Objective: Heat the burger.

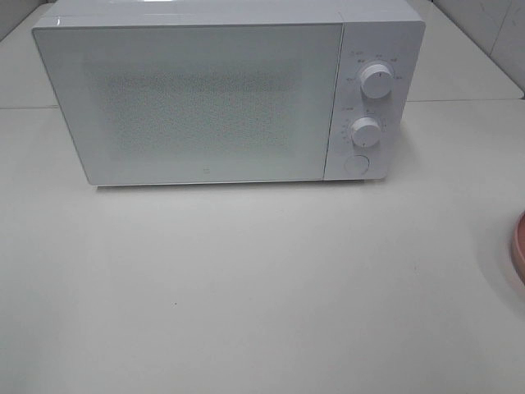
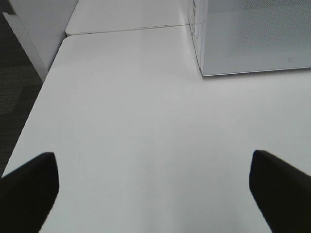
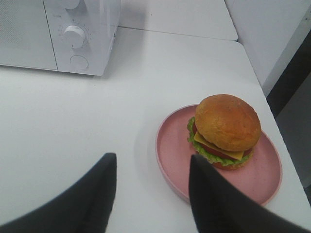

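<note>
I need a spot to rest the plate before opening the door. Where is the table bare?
The table is bare across the wide stretch in front of the microwave, and to its left. The only crowding is at the right edge, where the pink dish holds the burger.

The microwave point(image 1: 221, 94) stood on the table point(image 1: 246, 287) toward its back, door shut and facing forward, with two knobs point(image 1: 376, 82) one above the other and a round button point(image 1: 355, 166) below them on its right side. The dish point(image 3: 221, 167) sat on the table at the right edge, well forward and right of the microwave, and the burger point(image 3: 224, 128) stood on the dish. Both grippers hung over the table's front, the left gripper point(image 2: 155, 189) at the left and the right gripper point(image 3: 153, 194) beside the dish.
</note>
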You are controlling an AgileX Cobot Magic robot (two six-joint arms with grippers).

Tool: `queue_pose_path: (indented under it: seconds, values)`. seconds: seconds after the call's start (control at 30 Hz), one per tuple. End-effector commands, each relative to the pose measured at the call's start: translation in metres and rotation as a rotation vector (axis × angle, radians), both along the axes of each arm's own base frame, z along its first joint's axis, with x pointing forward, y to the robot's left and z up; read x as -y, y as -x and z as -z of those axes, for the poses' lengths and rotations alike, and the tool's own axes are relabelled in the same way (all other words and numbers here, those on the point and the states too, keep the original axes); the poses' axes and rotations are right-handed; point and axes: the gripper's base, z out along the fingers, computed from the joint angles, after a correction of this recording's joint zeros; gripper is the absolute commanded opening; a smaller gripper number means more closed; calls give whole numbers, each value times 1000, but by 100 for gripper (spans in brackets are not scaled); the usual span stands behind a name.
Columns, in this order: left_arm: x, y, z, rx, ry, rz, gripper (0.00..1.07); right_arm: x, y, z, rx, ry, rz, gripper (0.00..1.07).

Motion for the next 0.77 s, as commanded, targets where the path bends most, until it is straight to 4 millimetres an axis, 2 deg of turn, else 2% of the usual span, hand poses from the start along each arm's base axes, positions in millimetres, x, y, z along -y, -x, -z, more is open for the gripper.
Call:
queue_pose_path:
  seconds: [0.03, 0.77]
  values:
    - [0, 4, 1, 26, 4, -1, 100, 0, 4, 0, 33, 13, -1, 49]
    - [0, 4, 1, 26, 4, -2, 100, 0, 4, 0, 33, 13, -1, 49]
